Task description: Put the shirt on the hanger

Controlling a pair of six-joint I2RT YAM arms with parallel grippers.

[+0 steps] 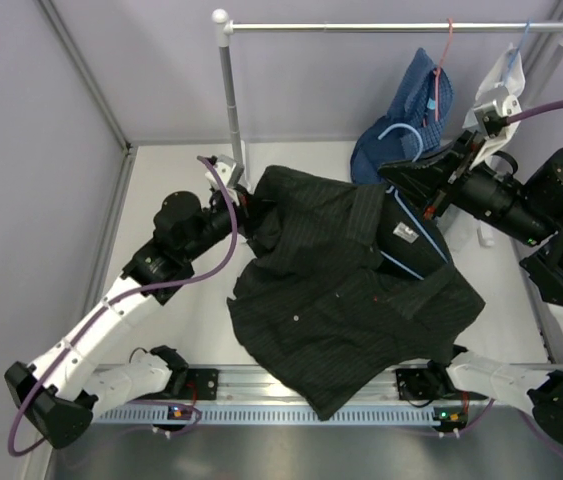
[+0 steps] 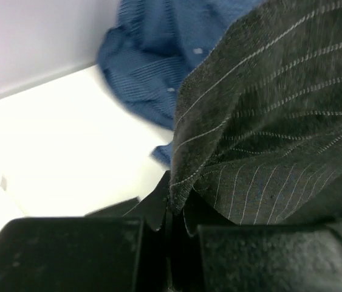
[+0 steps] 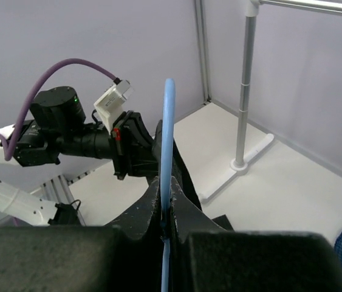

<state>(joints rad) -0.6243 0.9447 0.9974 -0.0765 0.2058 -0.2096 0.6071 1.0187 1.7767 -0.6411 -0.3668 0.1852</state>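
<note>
The shirt [image 1: 341,290] hangs in the air between the two arms, above the table [image 1: 176,310], spread wide and droopy. The left gripper [image 2: 174,210] is pinched tight on a fold at the shirt's edge. The right gripper [image 3: 166,226] is squeezed shut on the thin wire of the hanger [image 3: 169,134]. The hanger looks partly tucked in at the collar, so the job seems about half done. To do this step well, I think the left gripper should pull its side of the shirt out and over the free end of the hanger, slowly, while the right one holds the hanger flat and steady. A fast tug could make the cloth slip out or bend the wire. The top view shows the whole shirt and a bit of blue wire by the collar, but not how the fingers grip. The left wrist view shows the pinch up close, with the blue shirt [image 2: 152,48] behind it. The right wrist view shows the wire standing up between the fingers, with the rack [image 3: 243,91] behind it, but almost nothing of the shirt.
</note>
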